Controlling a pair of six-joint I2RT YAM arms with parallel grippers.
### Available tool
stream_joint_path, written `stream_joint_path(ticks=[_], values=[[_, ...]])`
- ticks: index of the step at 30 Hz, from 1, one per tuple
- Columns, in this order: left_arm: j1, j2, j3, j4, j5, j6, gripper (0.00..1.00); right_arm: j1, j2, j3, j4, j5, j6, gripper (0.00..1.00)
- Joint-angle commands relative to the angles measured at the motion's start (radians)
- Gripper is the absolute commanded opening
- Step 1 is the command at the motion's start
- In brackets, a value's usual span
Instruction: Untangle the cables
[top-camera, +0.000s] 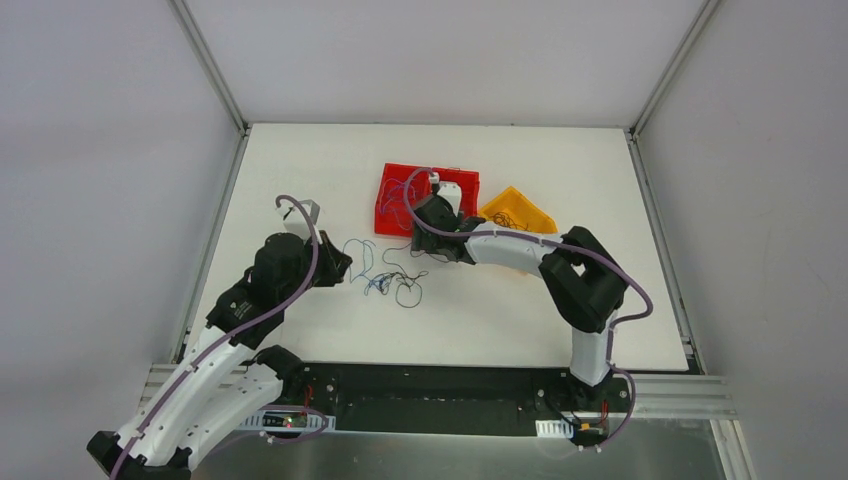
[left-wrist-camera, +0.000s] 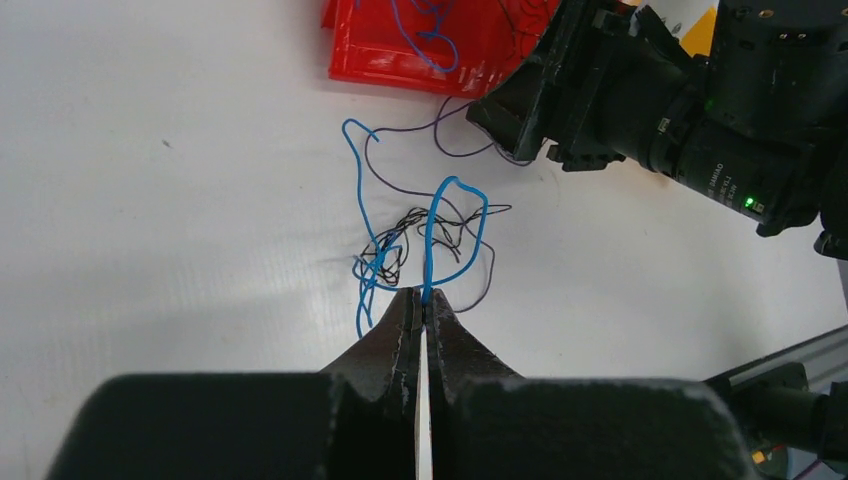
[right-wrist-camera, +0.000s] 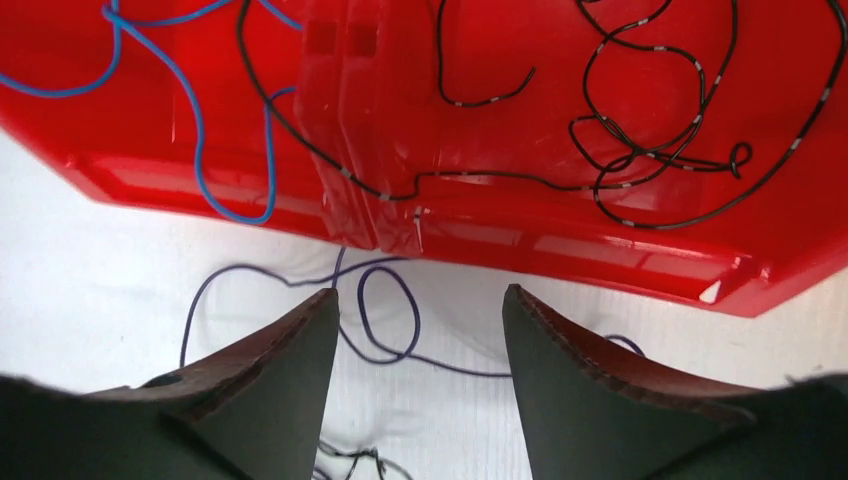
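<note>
Two red bins (top-camera: 450, 172), one yellow bin (top-camera: 530, 212), several tangled cables (left-wrist-camera: 428, 250).

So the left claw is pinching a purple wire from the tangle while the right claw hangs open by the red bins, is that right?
Not quite. The left gripper is shut on a blue wire, not a purple one; the left wrist view shows it. The right gripper does hang open by the red bins.

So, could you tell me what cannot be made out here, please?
- Top external: fingertips of the right gripper, hidden under its wrist; contents of the orange plastic bin, too small.
- Left wrist: how the thin dark wires cross, too fine.
- Right wrist: red plastic trays, cut by the top edge.
</note>
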Motion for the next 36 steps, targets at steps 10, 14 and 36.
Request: stream_joint_path(ticks=[10,14,36], values=[[-0.006,-0.020,0.006,-0.100,-0.295,-0.041,0.00,0.003,-0.055,-0.072,0.108,0.043,0.041,0.00],[-0.006,-0.019,0.001,-0.101,-0.325,-0.060,0.00,-0.010,-0.226,-0.190,0.110,0.008,0.029,0.00],[-0.006,0.082,0.024,-0.070,-0.234,-0.074,0.00,-0.446,-0.886,-0.005,-0.255,-0.097,-0.136,0.00]])
